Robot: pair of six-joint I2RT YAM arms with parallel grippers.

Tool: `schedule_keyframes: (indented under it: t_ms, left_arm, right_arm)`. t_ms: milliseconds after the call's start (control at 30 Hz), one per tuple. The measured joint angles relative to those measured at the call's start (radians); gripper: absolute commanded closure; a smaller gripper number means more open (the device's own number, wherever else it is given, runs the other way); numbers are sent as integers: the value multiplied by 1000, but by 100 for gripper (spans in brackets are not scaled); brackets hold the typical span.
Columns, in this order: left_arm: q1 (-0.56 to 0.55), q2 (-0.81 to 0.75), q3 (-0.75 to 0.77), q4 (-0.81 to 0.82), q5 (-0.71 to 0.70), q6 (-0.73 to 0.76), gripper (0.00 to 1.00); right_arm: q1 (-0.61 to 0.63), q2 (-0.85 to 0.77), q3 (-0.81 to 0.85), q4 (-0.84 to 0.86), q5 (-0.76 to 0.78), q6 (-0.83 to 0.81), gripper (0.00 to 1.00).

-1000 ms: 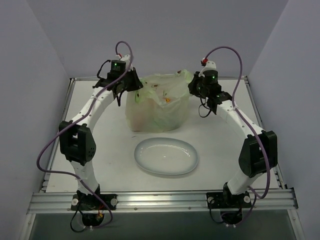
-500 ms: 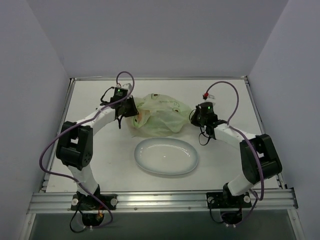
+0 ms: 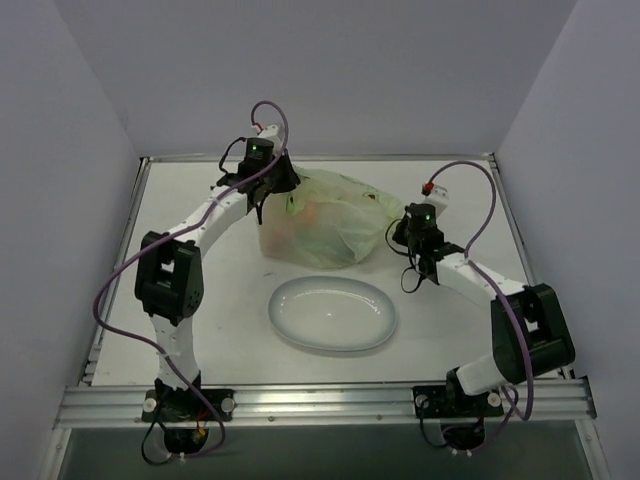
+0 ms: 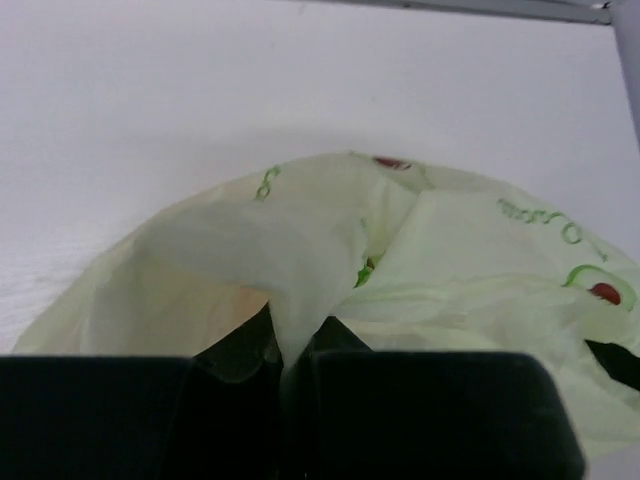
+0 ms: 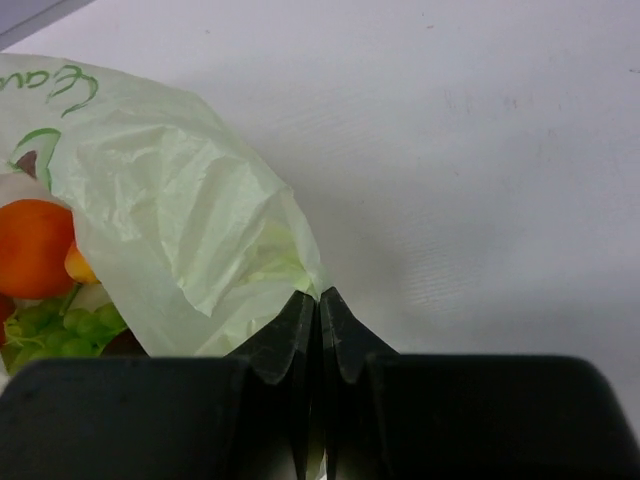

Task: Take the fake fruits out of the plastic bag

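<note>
Top external view: nearest the arm bases, the white plate point(image 3: 333, 313) lies bare on the counter point(image 3: 200, 270), on the near side of both sets of fingers. Beyond it, the right fingers point(image 3: 399, 232) are pressed fully together on a low corner of the plastic bag point(image 3: 325, 225), clear of the counter. From there the bag rises up and away to the left fingers point(image 3: 281, 188), likewise clamped tight on a pinch of its far rim.

A second ago both arms held the bag high and spread. They then dropped it almost flat, and now only the left side has risen again, so the bag slopes.

The fake fruits point(image 3: 300, 228) remain inside. The right wrist view shows a round orange point(image 5: 30, 245) and green grapes point(image 5: 60, 325) through the bag's open mouth, left of those fingers. Nothing appears to have spilled. The shaking has probably not freed any fruit yet.
</note>
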Motion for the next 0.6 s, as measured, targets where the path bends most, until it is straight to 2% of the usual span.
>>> schedule_keyframes:
  t_ms: [33, 67, 133, 167, 200, 233, 267, 400, 467, 500, 533, 600]
  left_arm:
    - [0, -21, -52, 11, -8, -4, 97]
    - [3, -43, -113, 20, -15, -10, 75]
    - [19, -71, -222, 12, -27, -18, 45]
    - [30, -77, -263, 4, -33, -24, 27]
    - [40, -80, -296, -8, -41, -26, 22]
    - [48, -85, -321, -20, -48, -35, 12]
    - [54, -93, -336, -31, -57, -38, 9]
    - [23, -238, -368, -91, -137, -31, 10]
    - [-28, -371, -379, -98, -208, -26, 15]
    - [-61, -452, -391, -97, -251, -25, 20]
    - [-95, -534, -406, -95, -290, -26, 36]
    - [-163, -681, -444, -97, -369, -34, 50]
  right_arm:
    - [-1, 11, 0, 2, 3, 2, 100]
    - [-2, 29, 0, 6, 5, 6, 98]
    - [-2, 71, 0, 6, 5, 17, 93]
    - [-2, 89, 0, 4, 5, 22, 91]
    - [-2, 95, -1, 1, 5, 23, 88]
    - [-1, 98, -3, -4, 4, 25, 86]
    - [-1, 93, -5, -6, 4, 26, 85]
    - [7, 39, -4, -20, -2, 21, 84]
    - [12, 2, -4, -25, -7, 18, 84]
    - [13, -13, -3, -25, -10, 17, 84]
    - [14, -23, -1, -26, -14, 16, 85]
    - [19, -32, 4, -27, -20, 14, 85]
